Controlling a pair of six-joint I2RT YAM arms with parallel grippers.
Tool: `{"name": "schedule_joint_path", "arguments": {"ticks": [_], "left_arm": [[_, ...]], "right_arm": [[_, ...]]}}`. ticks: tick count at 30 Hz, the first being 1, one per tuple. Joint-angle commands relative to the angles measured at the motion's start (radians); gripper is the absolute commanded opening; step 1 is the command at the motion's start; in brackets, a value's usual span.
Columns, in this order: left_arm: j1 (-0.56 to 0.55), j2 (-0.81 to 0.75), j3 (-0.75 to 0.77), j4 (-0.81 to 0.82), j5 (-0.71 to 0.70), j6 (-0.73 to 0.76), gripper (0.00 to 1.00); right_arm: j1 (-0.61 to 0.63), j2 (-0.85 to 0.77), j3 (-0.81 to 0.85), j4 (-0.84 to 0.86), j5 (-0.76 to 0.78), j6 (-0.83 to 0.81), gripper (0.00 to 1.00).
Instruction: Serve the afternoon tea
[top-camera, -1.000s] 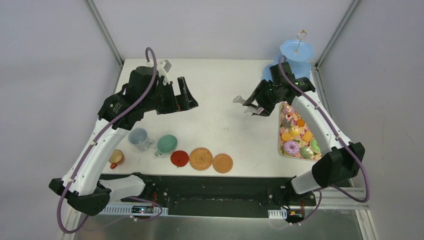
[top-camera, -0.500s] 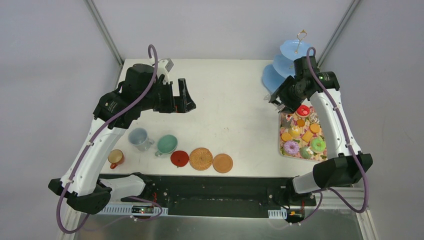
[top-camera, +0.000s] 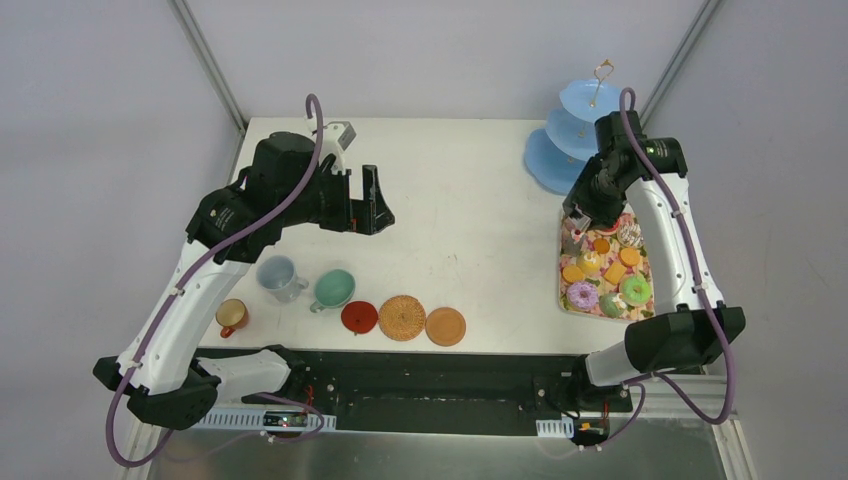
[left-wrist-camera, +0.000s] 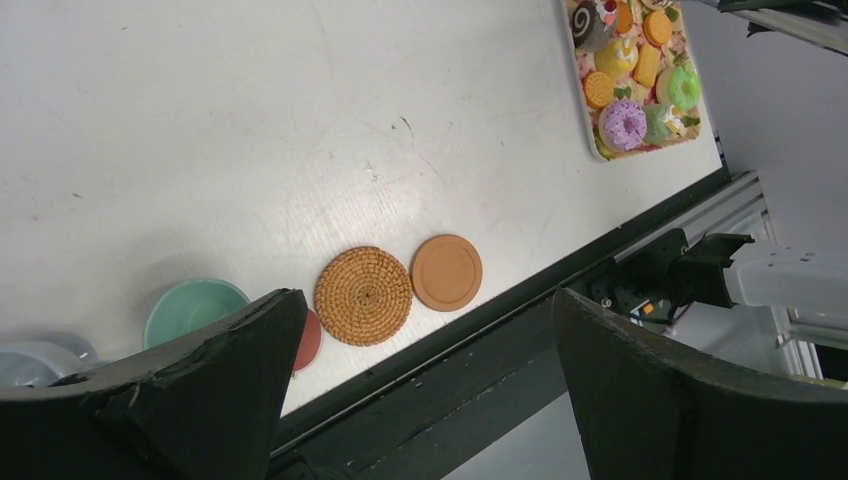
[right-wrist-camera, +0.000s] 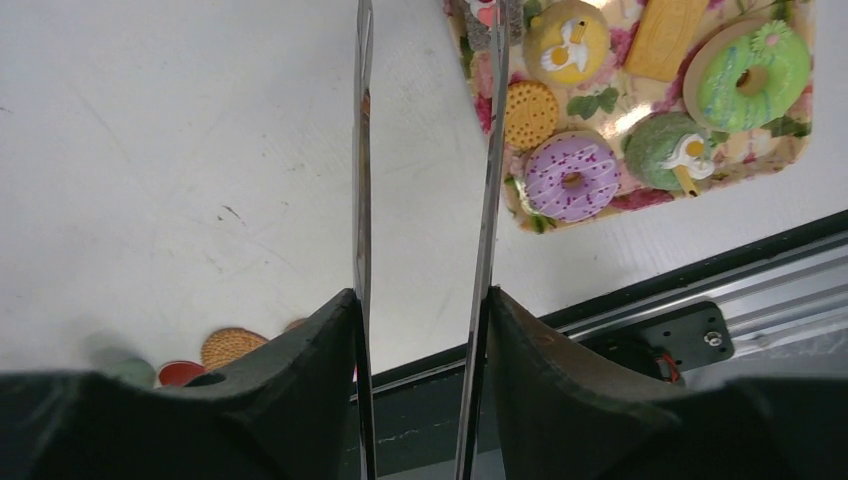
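Three cups sit near the front left of the bench (top-camera: 460, 200): an orange cup (top-camera: 232, 317) closest to the edge, then a grey-blue cup (top-camera: 278, 277) and a mint cup (top-camera: 333, 288) just beside each other. To their right, three coasters lie in a row along the front edge: a red coaster (top-camera: 359, 317) just beside the mint cup, a woven coaster (top-camera: 402, 318) and a tan coaster (top-camera: 445, 326).

The left hand (top-camera: 365, 205) hangs above the bench behind the cups, its fingers spread wide and gripping nothing. The right hand (right-wrist-camera: 420, 295) is over the far end of the flowered tray (top-camera: 560, 280) at the right side. It pinches a pair of metal tongs (right-wrist-camera: 489, 150), one blade against each finger, and the blades stand apart. Their tips run out of the wrist view.

On the tray lie a purple donut (right-wrist-camera: 572, 177), a green donut (right-wrist-camera: 752, 72), a round biscuit (right-wrist-camera: 531, 114) and other sweets. A light-blue tiered stand (top-camera: 560, 160) is at the far right corner, just behind the tray.
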Motion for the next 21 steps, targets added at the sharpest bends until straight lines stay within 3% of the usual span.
{"name": "schedule_joint_path", "arguments": {"ticks": [1,21], "left_arm": [[-0.011,-0.014,0.023,-0.015,-0.031,0.041,0.99],[-0.018,0.005,0.045,-0.028,-0.064,0.070,0.99]], "right_arm": [[-0.015,0.006,-0.042,-0.018,0.049,-0.101,0.50],[-0.050,0.057,-0.169,0.092,0.042,-0.205,0.48]]}}
